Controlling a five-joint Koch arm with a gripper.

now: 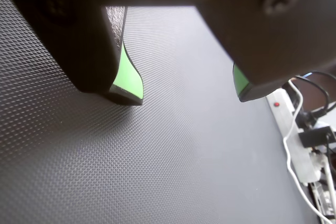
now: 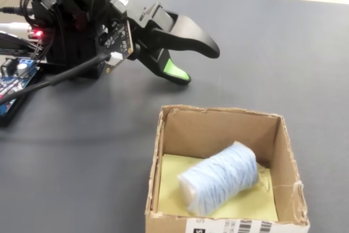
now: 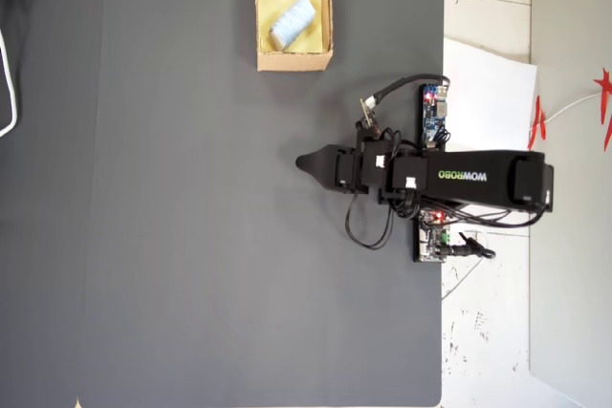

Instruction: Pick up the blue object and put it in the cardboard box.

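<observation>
The blue object (image 2: 218, 178), a pale blue-and-white roll-like pad, lies on the yellow floor inside the cardboard box (image 2: 287, 154). The overhead view shows the same: the blue object (image 3: 293, 22) rests in the box (image 3: 294, 60) at the top edge of the dark mat. My gripper (image 2: 197, 65) hovers low over the mat, beyond the box and well apart from it. In the wrist view the gripper (image 1: 188, 97) is open, with green pads on both jaws and only bare mat between them. Seen from overhead, the gripper (image 3: 304, 162) points left, below the box.
The arm's base (image 3: 488, 179) sits on the mat's right edge with circuit boards (image 3: 435, 114) and cables beside it. A white power strip (image 1: 291, 129) with cords lies off the mat in the wrist view. A blue board (image 2: 11, 83) and wires lie at the fixed view's left.
</observation>
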